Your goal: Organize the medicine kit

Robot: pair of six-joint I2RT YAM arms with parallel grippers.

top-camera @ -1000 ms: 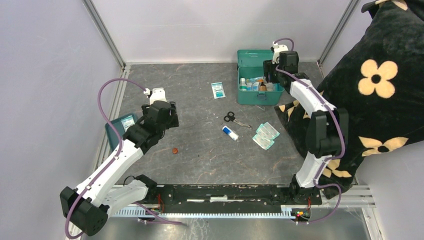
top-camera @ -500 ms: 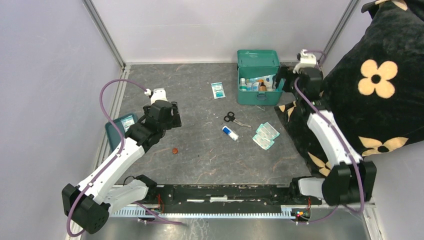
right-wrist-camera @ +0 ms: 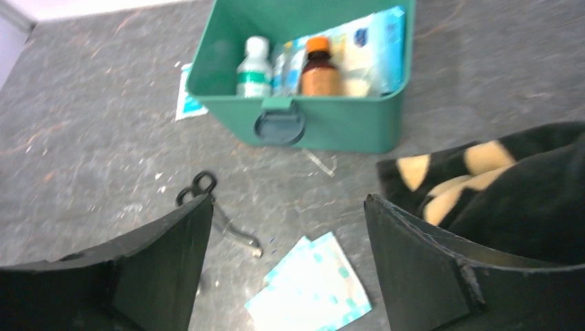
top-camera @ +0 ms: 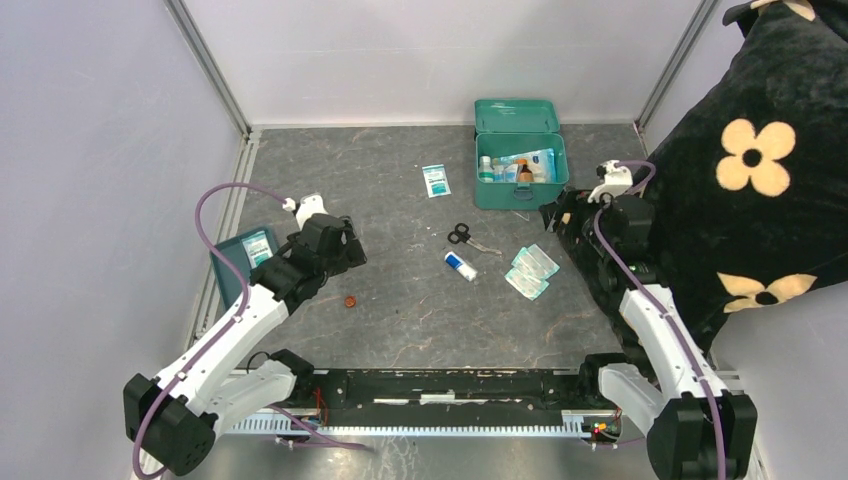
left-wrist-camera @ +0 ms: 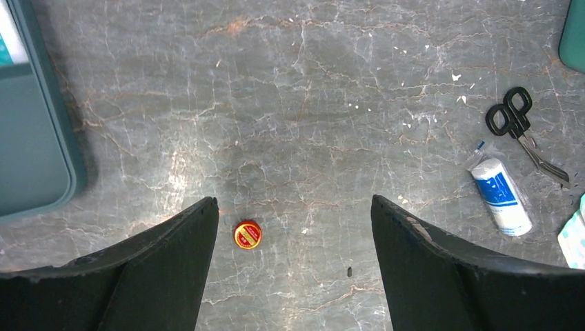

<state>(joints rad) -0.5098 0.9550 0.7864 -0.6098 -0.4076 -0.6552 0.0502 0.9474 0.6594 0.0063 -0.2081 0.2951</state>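
Where the tabletop (top-camera: 400, 320) nears the back wall, the medicine kit (top-camera: 520, 193) sits right of centre with its lid (top-camera: 516, 115) raised. Its long axis runs left to right, parallel with that wall. The front latch (right-wrist-camera: 279, 126) faces the near edge, toward the arms, and the lid stands open on the far side. Upright inside are a white bottle (right-wrist-camera: 254, 65) and a brown bottle (right-wrist-camera: 320, 69) with an orange cap. A blue-and-white packet (right-wrist-camera: 372, 41) stands toward the right end.

Right jaws: spread wide, nothing between them, fingers (right-wrist-camera: 428, 269) held just off the kit's front right corner and turned toward its front wall. They are over the edge of a black flowered cushion (top-camera: 760, 160).

Left jaws: spread wide, empty, fingers (left-wrist-camera: 172, 276) above bare tabletop on the left side, well apart from the kit. A red cap (left-wrist-camera: 248, 234) lies on the surface below, close to one finger. A flat teal tray (top-camera: 240, 255) lies at the left edge.

Loose in front of the kit: scissors (top-camera: 462, 236), a gauze roll (top-camera: 460, 266) and pale packets (top-camera: 532, 270). A sachet (top-camera: 436, 180) lies just left of the kit.
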